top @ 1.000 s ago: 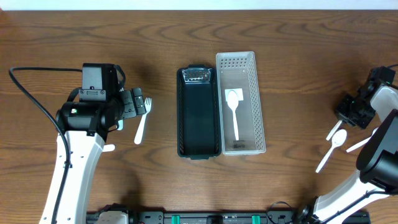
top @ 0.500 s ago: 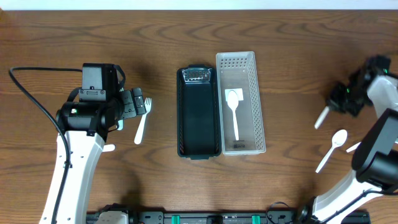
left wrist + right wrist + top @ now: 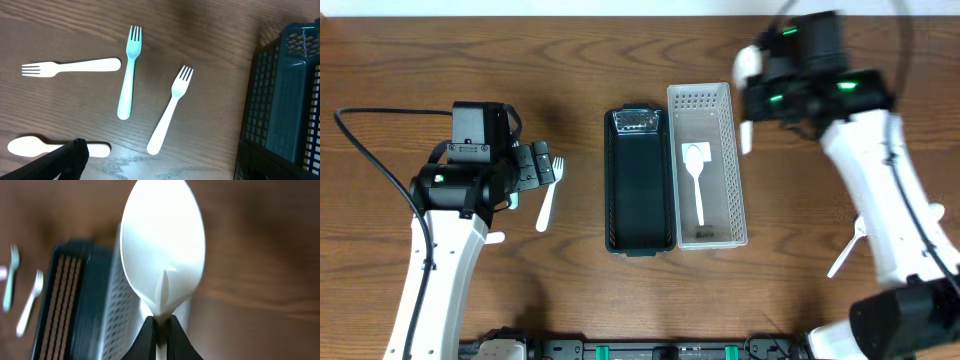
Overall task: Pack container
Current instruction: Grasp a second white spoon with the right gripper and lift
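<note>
1. Right gripper (image 3: 161, 326): I see its fingers (image 3: 148, 336) clamped on the neck of a white held spoon (image 3: 162, 250), bowl pointing away from the wrist.
2. From overhead, this spoon hangs by the 1 o'clock corner of the pale tray (image 3: 738, 200).
3. Inside the tray a second spoon (image 3: 697, 185) lies lengthwise, bowl toward 12 o'clock.
4. A dark basket (image 3: 640, 190) stands against the tray's 9 o'clock side.
5. Left gripper (image 3: 534, 166): well apart from the basket, at its 9 o'clock. The jaws are apart.
6. On the table below the left wrist lie a white fork (image 3: 170, 111), a mint fork (image 3: 128, 75), a third fork (image 3: 72, 66) and a flat spoon (image 3: 35, 146).
7. A loose spoon (image 3: 847, 245) lies at the tray's 4 o'clock, partly behind the right arm.
</note>
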Controlling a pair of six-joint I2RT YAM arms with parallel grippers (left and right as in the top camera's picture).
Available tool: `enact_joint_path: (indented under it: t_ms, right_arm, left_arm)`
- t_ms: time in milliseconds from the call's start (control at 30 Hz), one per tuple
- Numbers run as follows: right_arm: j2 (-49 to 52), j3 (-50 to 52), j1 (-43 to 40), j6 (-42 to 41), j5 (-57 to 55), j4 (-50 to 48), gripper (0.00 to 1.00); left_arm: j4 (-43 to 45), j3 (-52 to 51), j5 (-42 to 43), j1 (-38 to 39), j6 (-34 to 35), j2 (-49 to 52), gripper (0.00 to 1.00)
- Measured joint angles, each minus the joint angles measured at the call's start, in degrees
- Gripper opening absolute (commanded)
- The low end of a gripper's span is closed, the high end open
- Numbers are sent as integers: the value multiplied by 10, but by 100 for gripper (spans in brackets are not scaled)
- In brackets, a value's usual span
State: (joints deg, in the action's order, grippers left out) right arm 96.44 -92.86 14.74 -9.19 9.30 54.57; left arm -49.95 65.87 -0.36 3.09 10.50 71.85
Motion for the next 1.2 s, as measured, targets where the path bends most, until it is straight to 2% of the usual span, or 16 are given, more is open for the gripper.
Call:
enact_joint_path:
  t_ms: [167,367,433,600,633,800,933,1000,1033,1200]
  right_arm:
    - [72,0,62,-2,-31,5,1]
    - [183,2,76,-25,-47,4,2]
    - [218,4,76,-32,-49,3,8]
    - [249,10,77,-44,-50,5,36]
    - [248,9,77,-43,-50,7,37]
    - [230,-22,75,-39,-54,49,37]
    - [167,-80,57,-38,-68,84,39]
    - [110,-108,28,-44,-79,95,57]
    - [84,-116,10,-52,-84,99,61]
    - [-46,-139,-137,-88,-125,169,63]
  left_arm:
    - [0,0,0,0,0,0,98]
    - [0,0,0,0,0,0,98]
    - [0,0,0,0,0,0,98]
    - [0,0,0,0,0,0,98]
    - [0,0,0,0,0,0,98]
    - [0,0,0,0,0,0,98]
    - [0,0,0,0,0,0,98]
    - [0,0,0,0,0,0,98]
    - [0,0,0,0,0,0,98]
    - [0,0,0,0,0,0,98]
